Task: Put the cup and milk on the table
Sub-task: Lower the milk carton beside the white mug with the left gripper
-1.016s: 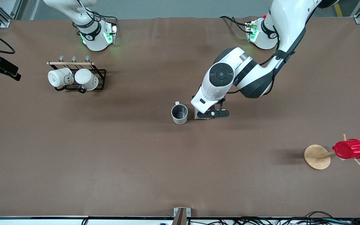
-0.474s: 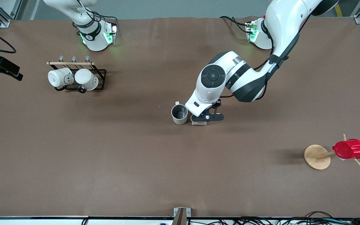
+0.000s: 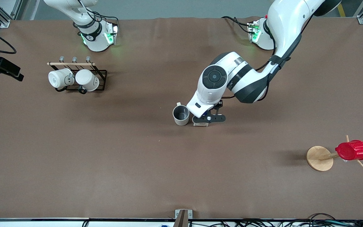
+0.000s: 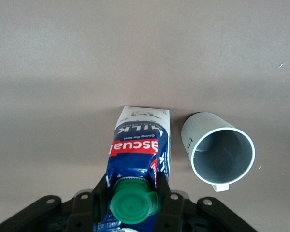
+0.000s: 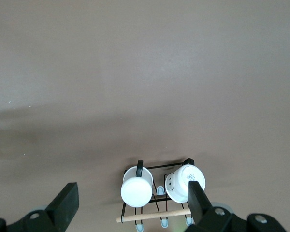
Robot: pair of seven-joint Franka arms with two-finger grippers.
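Matte brown desk (image 3: 112, 164), black wire rack (image 3: 101, 75) with two glossy white mugs near the right arm's corner, ribbed red cup (image 3: 352, 150) on wooden stand, mid-desk cylindrical cup (image 3: 181, 115) upright just beside boxy milk (image 4: 137, 147), left pincer (image 4: 134, 195) clamping its green-capped top, right pincer (image 5: 130, 203) spread wide over the rack.

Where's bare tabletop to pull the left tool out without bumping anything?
Crowded spot: the left tool grips the milk, with the cup close beside it toward the right arm's end. Bare table spreads nearer the camera, and between the milk and the red cup on its wooden stand. The right tool waits above the mug rack.
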